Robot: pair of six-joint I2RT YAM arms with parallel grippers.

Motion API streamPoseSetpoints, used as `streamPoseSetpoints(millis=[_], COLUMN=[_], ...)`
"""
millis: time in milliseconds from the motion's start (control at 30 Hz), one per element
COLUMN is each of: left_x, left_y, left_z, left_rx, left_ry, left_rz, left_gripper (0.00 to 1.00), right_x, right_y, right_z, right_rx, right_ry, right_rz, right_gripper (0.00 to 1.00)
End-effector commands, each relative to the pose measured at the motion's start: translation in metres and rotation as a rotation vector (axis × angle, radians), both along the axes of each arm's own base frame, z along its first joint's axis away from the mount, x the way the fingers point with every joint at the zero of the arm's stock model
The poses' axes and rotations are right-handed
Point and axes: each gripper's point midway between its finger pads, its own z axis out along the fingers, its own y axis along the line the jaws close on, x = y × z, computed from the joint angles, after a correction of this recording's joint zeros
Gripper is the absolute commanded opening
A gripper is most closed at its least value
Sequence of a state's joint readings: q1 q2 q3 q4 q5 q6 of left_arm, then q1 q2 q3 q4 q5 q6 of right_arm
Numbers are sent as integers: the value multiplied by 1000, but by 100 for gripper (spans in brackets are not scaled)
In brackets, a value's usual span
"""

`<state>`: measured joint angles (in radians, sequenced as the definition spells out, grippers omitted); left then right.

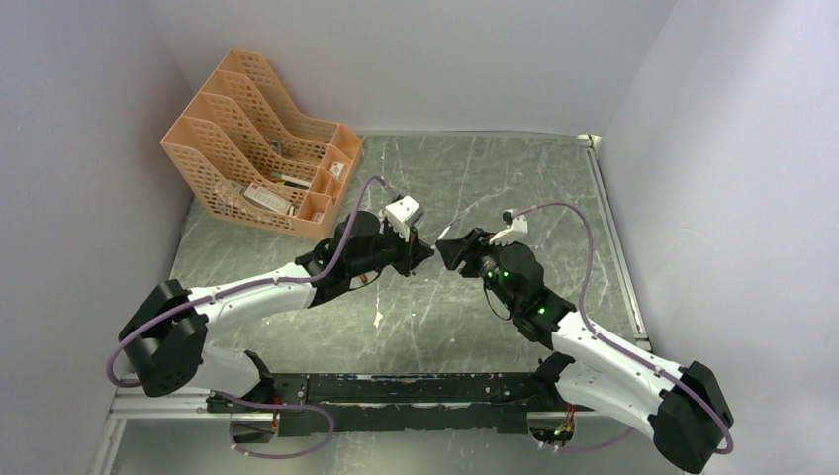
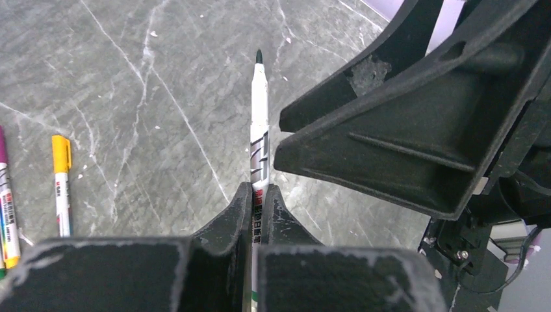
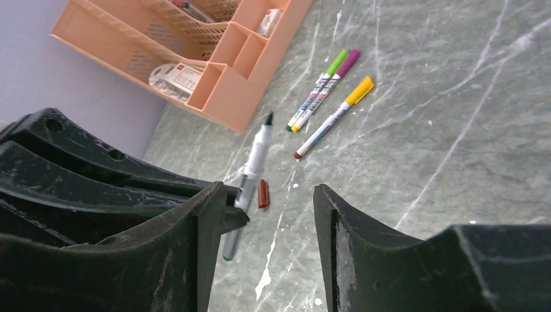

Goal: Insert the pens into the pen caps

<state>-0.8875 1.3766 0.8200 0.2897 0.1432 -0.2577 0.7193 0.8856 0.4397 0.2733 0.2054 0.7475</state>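
The left gripper [image 2: 258, 193] is clamping the uncapped pen [image 2: 260, 123] above mid-table. The right gripper [image 3: 269, 199] is hanging open and empty. The brown cap [image 3: 263, 194] is lying loose below.

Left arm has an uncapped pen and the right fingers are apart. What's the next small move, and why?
Probably bring the right gripper onto the held pen and close on it. Its fingers stand apart and empty. The cap seems to lie loose on the table beside the uncapped pen, which the left gripper holds clamped with its bare tip pointing out.
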Motion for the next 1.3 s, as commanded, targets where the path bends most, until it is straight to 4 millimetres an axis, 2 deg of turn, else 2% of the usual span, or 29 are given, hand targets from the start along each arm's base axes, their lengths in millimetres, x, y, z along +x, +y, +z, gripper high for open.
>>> streamPoseSetpoints(millis=[0, 133, 300, 467, 533, 600, 633, 733, 767, 833, 900, 967, 1000, 1067, 1133, 1200, 1267], left_x=[-9, -12, -17, -24, -26, -26, -27, -28, -29, -30, -30, -29, -28, -25, -20, -10, 6], left_y=[-12, -14, -13, -13, -13, -15, -16, -21, -23, -26, -27, -28, -28, -25, -18, -6, 11], left_z=[14, 10, 20, 32, 34, 31, 28, 20, 19, 16, 13, 12, 11, 9, 13, 15, 13], left_rx=[-59, -57, -82, -105, -107, -97, -91, -77, -77, -82, -82, -77, -72, -58, -61, -58, -27], left_ry=[-5, 10, -2, -23, -25, -14, -8, 23, 31, 44, 48, 48, 48, 44, 26, 10, 14], left_rz=[-62, -77, -96, -127, -135, -140, -148, -171, -181, -191, -193, -193, -189, -167, -121, -37, 64], left_gripper=[7, 7, 7, 7, 7, 7, 11, 38, 44, 49, 45, 31, 27, 9, 7, 7, 7], right_x=[6, 6, 8, 7, 6, 4, 3, 1, 0, -3, -5, -6, -6, -6, -5, -4, -5], right_y=[9, 9, 11, 15, 18, 20, 22, 26, 28, 31, 34, 34, 33, 32, 29, 22, 13], right_z=[32, 34, 28, 31, 33, 37, 38, 41, 42, 42, 43, 44, 45, 44, 45, 48, 50], right_rx=[51, 63, 66, 90, 94, 98, 99, 98, 99, 102, 107, 108, 107, 100, 95, 100, 111], right_ry=[-70, -81, -60, -65, -71, -85, -91, -104, -108, -113, -118, -124, -126, -127, -129, -140, -159], right_rz=[20, 19, 17, 31, 48, 69, 81, 110, 123, 149, 166, 169, 168, 165, 152, 118, 78], right_gripper=[51, 49, 45, 17, 0, 0, 0, 0, 0, 0, 0, 0, 0, 0, 0, 28, 41])
